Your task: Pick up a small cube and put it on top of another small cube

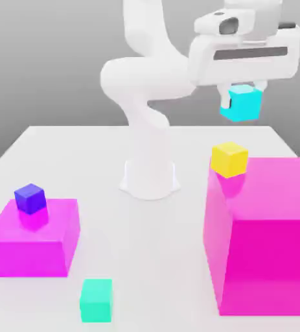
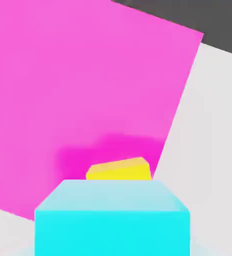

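My gripper (image 1: 242, 91) is shut on the small cyan cube (image 1: 241, 104) and holds it in the air at the exterior view's upper right. Below it and a bit to the left, the small yellow cube (image 1: 229, 159) rests on the far-left corner of the large magenta block (image 1: 265, 237). In the hand view the cyan cube (image 2: 112, 220) sits close in front, covering most of the yellow cube (image 2: 119, 170), which lies on the magenta block's top (image 2: 82, 85).
A smaller magenta block (image 1: 32, 238) stands at the exterior view's left with a dark blue small cube (image 1: 30, 198) on top. A teal-green small cube (image 1: 96, 299) lies on the white table (image 1: 146, 259) near the front. The arm's base (image 1: 150, 175) stands mid-table.
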